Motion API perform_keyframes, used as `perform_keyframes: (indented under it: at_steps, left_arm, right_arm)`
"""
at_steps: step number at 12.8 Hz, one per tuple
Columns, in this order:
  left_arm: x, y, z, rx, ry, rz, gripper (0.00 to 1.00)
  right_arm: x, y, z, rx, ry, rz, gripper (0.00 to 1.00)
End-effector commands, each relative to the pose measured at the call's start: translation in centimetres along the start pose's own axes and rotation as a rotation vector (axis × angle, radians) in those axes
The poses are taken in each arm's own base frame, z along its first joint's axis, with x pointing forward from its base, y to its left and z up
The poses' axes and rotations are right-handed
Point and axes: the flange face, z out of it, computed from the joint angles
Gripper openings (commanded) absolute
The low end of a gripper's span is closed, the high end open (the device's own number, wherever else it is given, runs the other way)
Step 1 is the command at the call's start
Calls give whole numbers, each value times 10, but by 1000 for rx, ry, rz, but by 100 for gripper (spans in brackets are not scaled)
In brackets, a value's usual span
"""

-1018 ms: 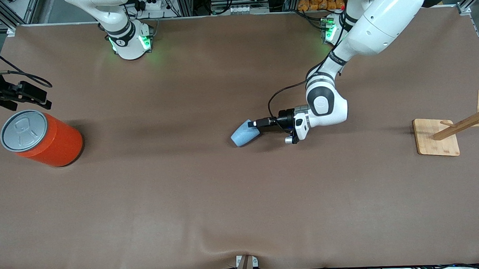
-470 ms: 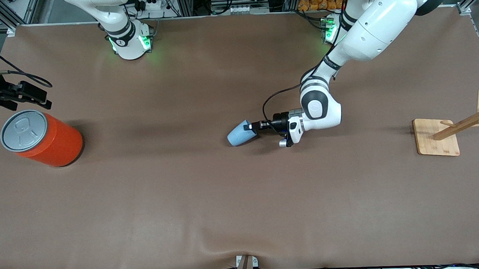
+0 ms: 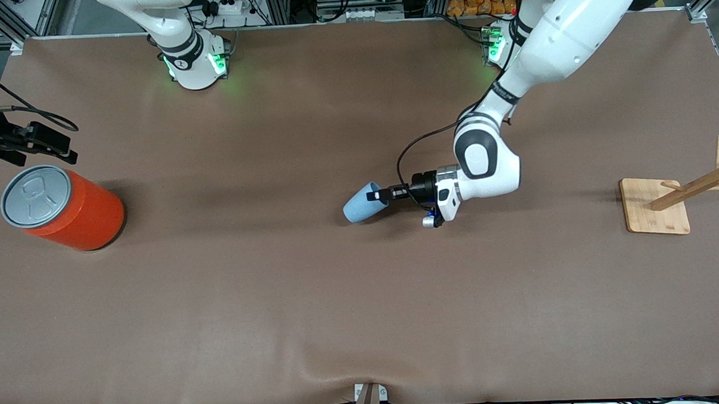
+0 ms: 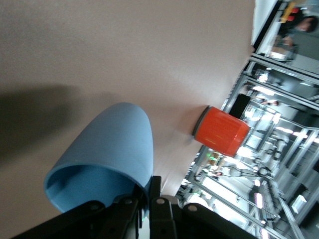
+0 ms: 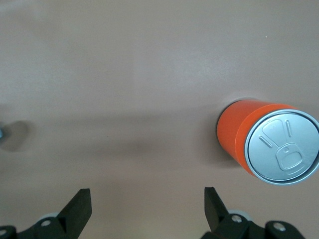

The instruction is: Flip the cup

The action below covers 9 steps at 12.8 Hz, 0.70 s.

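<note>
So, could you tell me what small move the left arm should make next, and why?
Probably lift slightly: the left claw is shut on the rim of the cup, which is held tilted above the table, so it needs more clearance before being turned over.

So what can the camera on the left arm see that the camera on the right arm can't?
Only the left wrist view shows the blue cup, tipped on its side, with the left gripper shut on its rim, one jaw inside the dark blue hollow. Only the right wrist view shows the right gripper with jaws wide open, holding nothing, and the can's grey lid. Both show the orange can standing on the brown table.
</note>
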Motion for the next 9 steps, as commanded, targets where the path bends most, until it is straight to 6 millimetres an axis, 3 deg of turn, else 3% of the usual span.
perform_keyframes:
  at_steps: [1, 4, 6, 9]
  left_arm:
    - [-14, 53, -58, 139, 82, -24, 0]
    - [-18, 76, -95, 384, 161, -13, 0]
    - [-12, 81, -133, 566, 248, 19, 0]
    - [15, 57, -192, 783, 323, 108, 0]
  right_arm:
    - [2, 2, -4, 4, -1, 4, 100]
    - [2, 2, -5, 4, 0, 3, 100]
    - [2, 1, -4, 6, -1, 4, 100]
    - [2, 2, -4, 6, 0, 4, 100]
